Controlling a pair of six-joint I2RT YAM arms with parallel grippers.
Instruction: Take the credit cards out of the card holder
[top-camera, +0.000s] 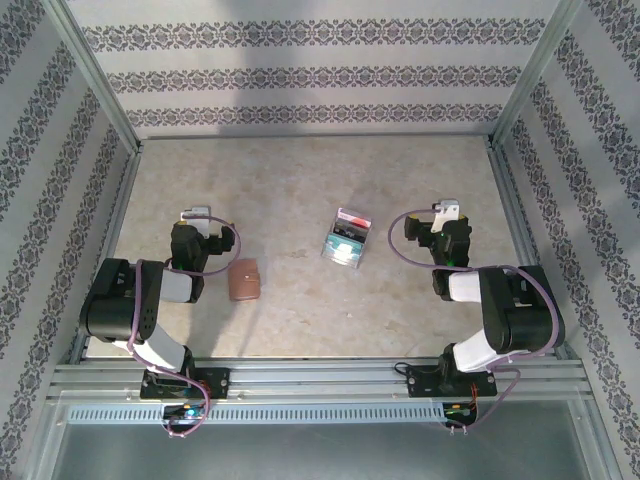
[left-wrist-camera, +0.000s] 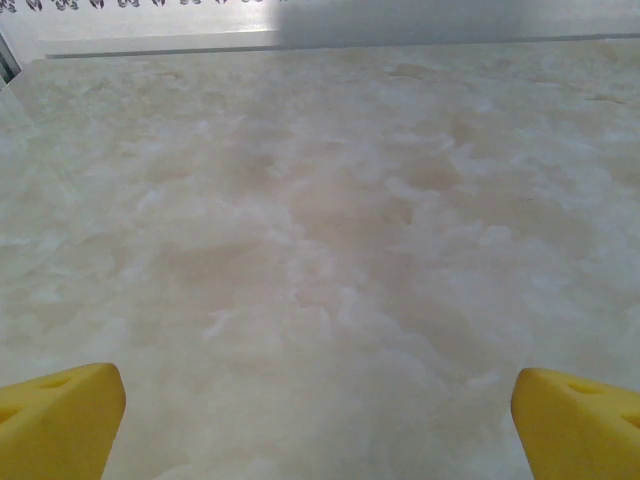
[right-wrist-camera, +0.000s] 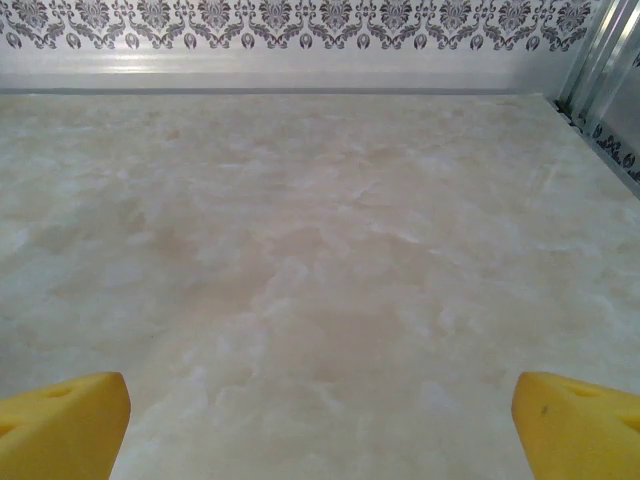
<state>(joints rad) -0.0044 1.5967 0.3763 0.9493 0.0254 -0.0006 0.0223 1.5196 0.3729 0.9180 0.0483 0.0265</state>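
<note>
The card holder (top-camera: 245, 280) is lying closed on the tabletop (top-camera: 300, 330), nearest the arm bases. It is sitting just right of the left arm and is apart from both grippers. Farther out, towards the middle, a small clear tray (top-camera: 347, 240) is resting on the tabletop. Teal, red and dark patches are showing inside it, too small to identify. Beyond that, the left gripper (top-camera: 196, 212) (left-wrist-camera: 320, 425) is facing bare tabletop, its yellow fingers (left-wrist-camera: 60, 420) standing wide apart and gripping nothing. The right gripper (top-camera: 449, 210) (right-wrist-camera: 320, 425) is sitting level with it across the tray, its fingers (right-wrist-camera: 580, 425) likewise spread fully and holding nothing. A patterned wall (right-wrist-camera: 300, 25) is closing off the far edge.
</note>
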